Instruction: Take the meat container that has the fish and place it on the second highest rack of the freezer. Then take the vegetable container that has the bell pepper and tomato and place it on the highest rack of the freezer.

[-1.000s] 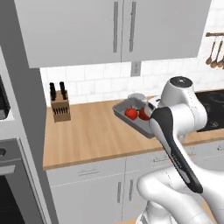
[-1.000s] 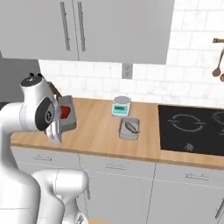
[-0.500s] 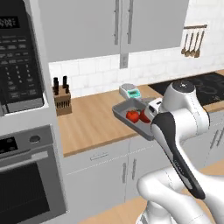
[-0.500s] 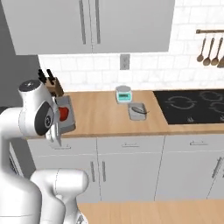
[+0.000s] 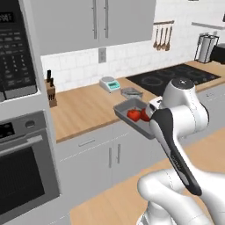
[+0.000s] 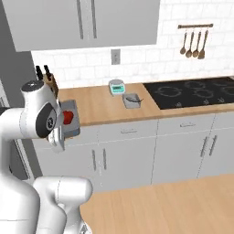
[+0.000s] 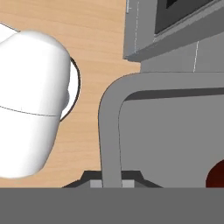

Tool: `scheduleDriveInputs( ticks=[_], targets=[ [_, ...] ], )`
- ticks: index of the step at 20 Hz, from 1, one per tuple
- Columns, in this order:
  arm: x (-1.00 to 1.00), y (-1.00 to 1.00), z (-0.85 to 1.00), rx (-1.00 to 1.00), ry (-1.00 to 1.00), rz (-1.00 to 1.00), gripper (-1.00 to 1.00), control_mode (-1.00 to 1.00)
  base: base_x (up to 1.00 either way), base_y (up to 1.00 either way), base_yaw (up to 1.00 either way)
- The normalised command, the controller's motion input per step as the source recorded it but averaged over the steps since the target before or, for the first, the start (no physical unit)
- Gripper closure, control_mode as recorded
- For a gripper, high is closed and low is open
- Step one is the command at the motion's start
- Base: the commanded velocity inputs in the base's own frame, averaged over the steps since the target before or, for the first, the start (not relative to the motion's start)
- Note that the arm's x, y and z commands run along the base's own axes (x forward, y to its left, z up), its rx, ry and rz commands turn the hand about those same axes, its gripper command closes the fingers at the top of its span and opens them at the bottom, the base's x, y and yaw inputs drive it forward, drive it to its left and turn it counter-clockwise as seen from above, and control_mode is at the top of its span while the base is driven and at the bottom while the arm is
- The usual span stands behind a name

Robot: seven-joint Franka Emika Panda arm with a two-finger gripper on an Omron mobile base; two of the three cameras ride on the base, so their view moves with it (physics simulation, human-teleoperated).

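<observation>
Pincer (image 7: pixel 112 183) clamped on the vegetable container's (image 5: pixel 132 119) rim, tray carried off the surface (image 5: pixel 88 107) beside the arm.
Keep the tray level so the two red pieces (image 5: pixel 133 114) don't roll; meat container (image 6: pixel 131 100) sits near the scale (image 6: pixel 117 87).

Open floor (image 6: pixel 173 201) before cabinets (image 6: pixel 151 151)

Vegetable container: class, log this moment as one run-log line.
gripper: shut on vegetable container rim | carried off counter | meat container: on counter
</observation>
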Motion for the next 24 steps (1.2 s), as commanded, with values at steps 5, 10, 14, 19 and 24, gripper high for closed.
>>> scheduleDriveInputs(
  ticks=[5,10,14,19,24],
  targets=[
    [0.0,0.0,0.0,0.0,0.0,0.0,1.0,1.0,-0.69,0.82,0.11],
    [0.0,0.0,0.0,0.0,0.0,0.0,1.0,1.0,-0.37,1.0,0.1],
    [0.0,0.0,0.0,0.0,0.0,0.0,1.0,1.0,-0.38,1.0,0.05],
    [0.0,0.0,0.0,0.0,0.0,0.0,1.0,1.0,-0.27,1.0,0.01],
    [0.0,0.0,0.0,0.0,0.0,0.0,1.0,1.0,-0.03,1.0,0.02]
  ],
)
